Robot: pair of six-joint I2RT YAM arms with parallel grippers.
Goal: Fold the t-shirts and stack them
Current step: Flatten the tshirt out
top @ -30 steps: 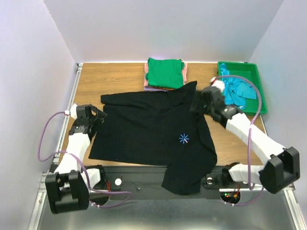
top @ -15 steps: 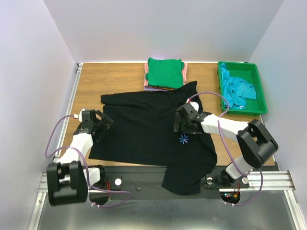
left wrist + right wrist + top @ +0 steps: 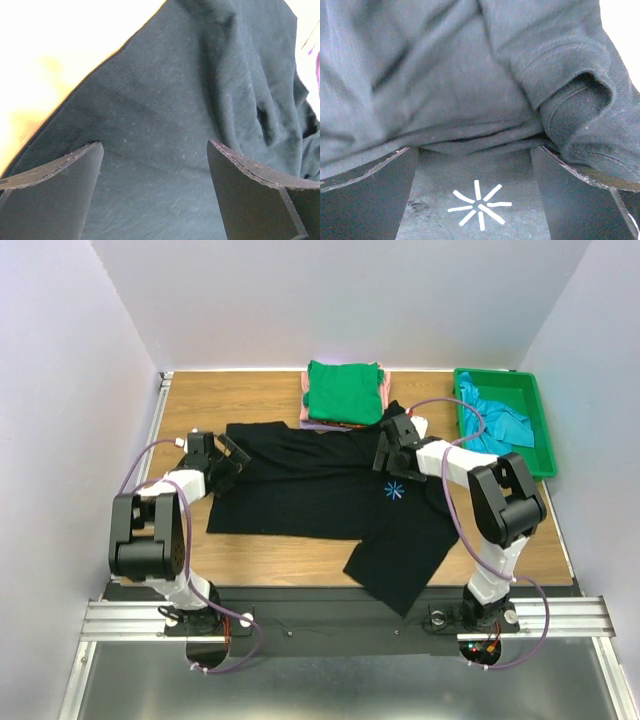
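A large black t-shirt (image 3: 310,495) lies spread on the wooden table, its starburst mark (image 3: 393,490) facing up. My left gripper (image 3: 222,462) is open over the shirt's bottom hem; in the left wrist view (image 3: 154,144) black cloth (image 3: 165,100) fills the gap between the jaws. My right gripper (image 3: 390,450) is open over the shirt's upper right; in the right wrist view (image 3: 474,148) the starburst (image 3: 479,206) lies between the jaws below a rumpled fold (image 3: 470,90). A folded green shirt (image 3: 345,392) tops a stack with pink (image 3: 304,400) and lilac (image 3: 318,425) edges. A teal shirt (image 3: 495,425) lies crumpled in the tray.
The green plastic tray (image 3: 500,375) stands at the back right corner. The stack touches the black shirt's back edge. White walls close in the table on three sides. A metal rail (image 3: 330,610) runs along the front edge.
The black shirt has slid toward the back of the table, a sleeve still over the front rail. Both grippers moved toward the back; the right one came from near the tray onto the shirt.
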